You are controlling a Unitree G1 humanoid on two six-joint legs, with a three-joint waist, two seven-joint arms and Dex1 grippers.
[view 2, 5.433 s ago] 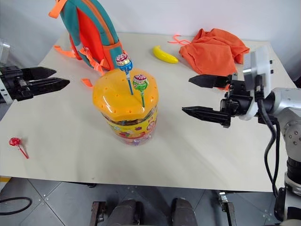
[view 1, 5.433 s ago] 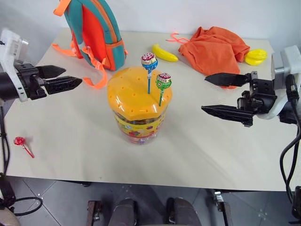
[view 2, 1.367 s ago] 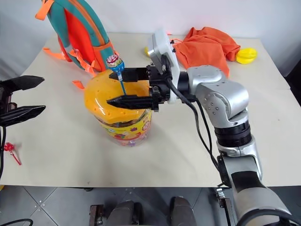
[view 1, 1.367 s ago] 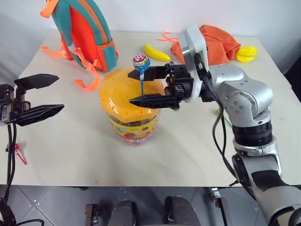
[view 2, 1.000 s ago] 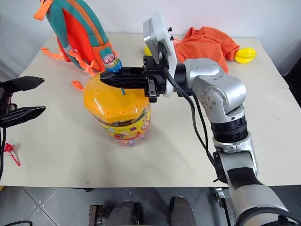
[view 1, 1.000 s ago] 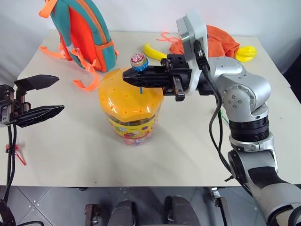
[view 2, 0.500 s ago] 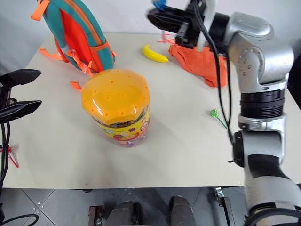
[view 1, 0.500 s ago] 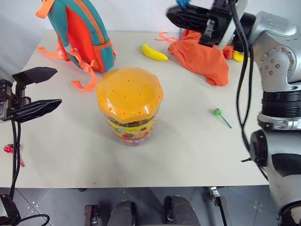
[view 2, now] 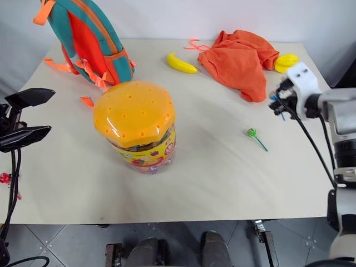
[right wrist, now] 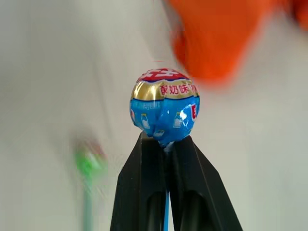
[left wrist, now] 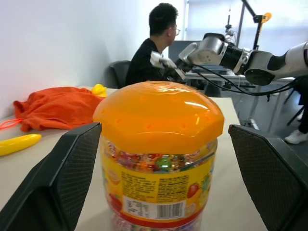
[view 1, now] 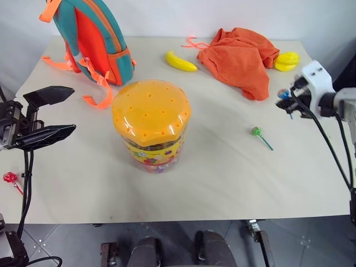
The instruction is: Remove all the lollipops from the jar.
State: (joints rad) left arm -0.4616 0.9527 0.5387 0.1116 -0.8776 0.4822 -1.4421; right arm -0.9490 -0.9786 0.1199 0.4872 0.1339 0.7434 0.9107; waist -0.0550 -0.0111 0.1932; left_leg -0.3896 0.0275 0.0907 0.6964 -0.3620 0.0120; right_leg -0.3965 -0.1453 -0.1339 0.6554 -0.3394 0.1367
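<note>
The jar (view 1: 151, 119), a clear tub with a domed orange lid full of small holes, stands mid-table with no stick in its lid. Off to its right, above the table, my right gripper (right wrist: 165, 142) is shut on the stick of the blue lollipop (right wrist: 165, 106), also seen in the head view (view 1: 283, 94). The green lollipop (view 1: 256, 132) lies on the table between jar and right gripper. At the table's left edge lies the red lollipop (view 1: 9, 177). My left gripper (view 1: 73, 109) stands open and empty left of the jar, its fingers (left wrist: 67, 168) framing it from a distance.
A teal and orange backpack (view 1: 97, 39) stands at the back left. A yellow banana (view 1: 180, 62), an orange cloth (view 1: 239, 53) and a yellow object (view 1: 286, 60) lie along the back. A seated person (left wrist: 154, 48) shows beyond the table in the left wrist view.
My right gripper has pulled the blue lollipop out of the jar lid, lifted it over the back of the table, then swung right and down. The left gripper opened wider earlier, then stayed nearly still.
</note>
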